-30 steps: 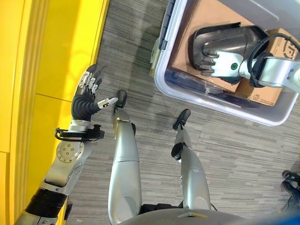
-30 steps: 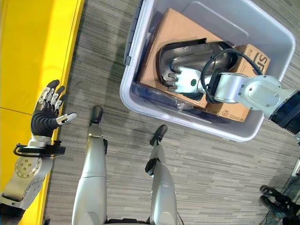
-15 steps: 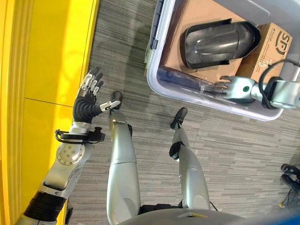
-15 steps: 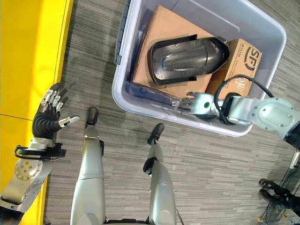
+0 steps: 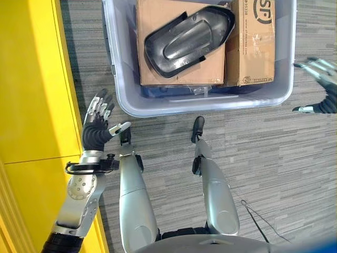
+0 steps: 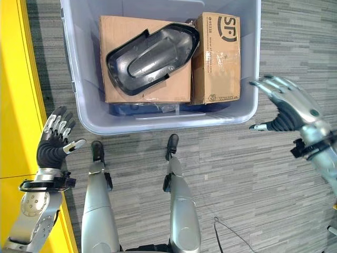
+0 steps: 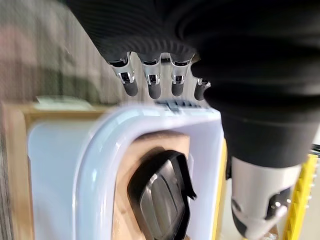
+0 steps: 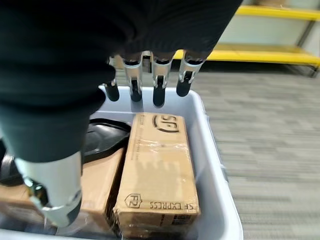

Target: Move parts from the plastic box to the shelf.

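Observation:
A translucent plastic box stands on the floor in front of me. Inside lie a black moulded part on a cardboard box and a narrow cardboard carton at its right. My left hand is held open outside the box's left corner, palm toward the box, holding nothing. To the right of the box my right hand is open as well, fingers spread, empty. The carton and black part also show past the right hand's fingers.
The yellow shelf runs along the left side, close to my left arm. Grey striped carpet spreads right of the box and toward me. More yellow shelving stands beyond the box in the right wrist view.
My right hand has come out of the box, where it lay on the black part, and now hangs open to the box's right. The camera has turned, bringing the box to the centre.

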Robot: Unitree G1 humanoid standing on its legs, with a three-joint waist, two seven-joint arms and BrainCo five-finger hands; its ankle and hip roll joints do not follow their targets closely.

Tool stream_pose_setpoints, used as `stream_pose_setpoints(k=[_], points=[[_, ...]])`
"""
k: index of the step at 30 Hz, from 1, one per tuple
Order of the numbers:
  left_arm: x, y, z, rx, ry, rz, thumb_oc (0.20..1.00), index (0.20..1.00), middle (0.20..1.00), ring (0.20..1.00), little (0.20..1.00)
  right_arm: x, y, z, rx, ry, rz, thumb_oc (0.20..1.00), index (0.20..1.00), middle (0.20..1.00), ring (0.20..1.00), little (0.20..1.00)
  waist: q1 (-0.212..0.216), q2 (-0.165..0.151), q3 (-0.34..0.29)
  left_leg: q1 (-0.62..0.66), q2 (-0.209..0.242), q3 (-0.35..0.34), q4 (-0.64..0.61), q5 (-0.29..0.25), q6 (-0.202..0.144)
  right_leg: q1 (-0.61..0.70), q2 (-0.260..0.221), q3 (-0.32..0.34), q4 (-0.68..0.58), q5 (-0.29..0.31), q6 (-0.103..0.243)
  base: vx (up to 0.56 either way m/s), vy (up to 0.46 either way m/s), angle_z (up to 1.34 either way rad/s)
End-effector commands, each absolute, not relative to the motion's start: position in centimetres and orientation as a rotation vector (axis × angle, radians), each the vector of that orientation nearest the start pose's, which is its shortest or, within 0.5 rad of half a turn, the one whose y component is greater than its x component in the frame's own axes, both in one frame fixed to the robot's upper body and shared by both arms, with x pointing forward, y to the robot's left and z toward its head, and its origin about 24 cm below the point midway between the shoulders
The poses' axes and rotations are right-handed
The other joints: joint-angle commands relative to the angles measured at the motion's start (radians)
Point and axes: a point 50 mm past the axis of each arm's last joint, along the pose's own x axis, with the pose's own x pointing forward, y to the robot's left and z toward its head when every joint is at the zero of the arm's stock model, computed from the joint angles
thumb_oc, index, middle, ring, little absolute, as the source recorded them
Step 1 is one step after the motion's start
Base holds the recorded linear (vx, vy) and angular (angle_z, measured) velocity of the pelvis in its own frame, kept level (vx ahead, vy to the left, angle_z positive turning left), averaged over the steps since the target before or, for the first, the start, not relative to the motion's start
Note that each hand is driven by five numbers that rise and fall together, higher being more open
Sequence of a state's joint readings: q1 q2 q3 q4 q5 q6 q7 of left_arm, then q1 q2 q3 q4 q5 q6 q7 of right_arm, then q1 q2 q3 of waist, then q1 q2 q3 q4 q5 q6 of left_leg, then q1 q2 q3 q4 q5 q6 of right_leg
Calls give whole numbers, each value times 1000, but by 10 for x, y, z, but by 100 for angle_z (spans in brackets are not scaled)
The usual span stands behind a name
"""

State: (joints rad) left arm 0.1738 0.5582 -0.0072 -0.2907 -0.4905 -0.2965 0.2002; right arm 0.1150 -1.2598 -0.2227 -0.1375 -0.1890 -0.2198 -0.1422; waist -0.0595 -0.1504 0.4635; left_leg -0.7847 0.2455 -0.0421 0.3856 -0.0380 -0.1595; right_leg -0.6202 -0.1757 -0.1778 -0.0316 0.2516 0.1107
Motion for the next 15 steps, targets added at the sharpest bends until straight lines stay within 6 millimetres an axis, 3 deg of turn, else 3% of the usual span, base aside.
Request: stream_pose_setpoints(k=[1, 5, 6, 8, 15], points=[[219, 229, 146, 0, -506, 49, 1000, 1000, 1000, 1000, 1000, 258, -277, 281, -1215, -708, -129, 1000, 1000, 1000, 1000, 1000, 36, -10, 56, 54, -66, 58, -137, 55, 75, 104, -84, -6, 137, -164, 73, 8, -28, 6], [219, 230, 145, -16, -506, 67, 1000, 1000, 1000, 1000, 1000, 257, -271, 272, -884, -777, -142, 1000, 1000, 1000, 1000, 1000, 39, 7, 56, 59, -67, 65, -137, 56, 79, 104, -86, -2, 140, -166, 70, 21, -19, 2], [219, 231, 144, -16, -502, 75, 1000, 1000, 1000, 1000, 1000, 258, -271, 267, -849, -766, -138, 1000, 1000, 1000, 1000, 1000, 41, 10, 56, 79, -63, 59, -136, 29, 72, 120, -83, 4, 145, -187, 76, 75, -33, 1], [218, 231, 147, -30, -518, 89, 1000, 1000, 1000, 1000, 1000, 256, -264, 254, -707, -786, -139, 1000, 1000, 1000, 1000, 1000, 41, 16, 56, 85, -65, 62, -136, 28, 74, 120, -83, 8, 148, -188, 74, 41, -32, 3], [215, 235, 159, 8, -584, 133, 1000, 1000, 1000, 1000, 1000, 243, -245, 227, -441, -815, -119, 1000, 1000, 1000, 1000, 1000, 37, 46, 56, 112, -72, 71, -144, 32, 75, 132, -90, 15, 157, -199, 73, 5, -17, 2]])
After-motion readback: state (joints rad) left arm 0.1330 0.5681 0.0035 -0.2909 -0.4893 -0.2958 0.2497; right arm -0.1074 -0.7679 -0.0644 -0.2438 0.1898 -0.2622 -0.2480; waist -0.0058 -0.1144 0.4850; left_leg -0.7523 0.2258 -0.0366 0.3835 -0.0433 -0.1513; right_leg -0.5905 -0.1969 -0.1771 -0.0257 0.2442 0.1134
